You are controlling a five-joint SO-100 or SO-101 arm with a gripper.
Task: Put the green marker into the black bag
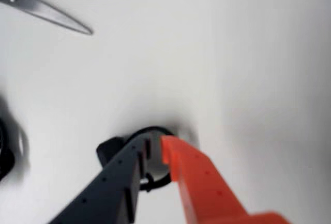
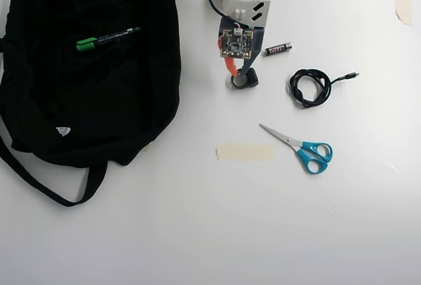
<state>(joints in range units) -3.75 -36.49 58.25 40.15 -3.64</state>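
Observation:
In the overhead view the green marker (image 2: 105,39) lies flat on top of the black bag (image 2: 92,107), near the bag's upper part, with its green cap pointing left. The bag spreads over the left of the table, its strap trailing toward the bottom left. My gripper (image 2: 238,77) is a short way to the right of the bag, at the tip of the arm. It points down at a small black ring-shaped thing (image 2: 248,81). In the wrist view the gripper (image 1: 155,144) shows a black finger and an orange finger almost together, only a thin slit between them, just over that ring (image 1: 111,149).
A black battery (image 2: 277,49) lies right of the arm. A coiled black cable (image 2: 310,87) sits farther right. Blue-handled scissors (image 2: 299,147) and a strip of beige tape (image 2: 245,152) lie below the gripper. The scissor blades (image 1: 46,9) show at the wrist view's upper left.

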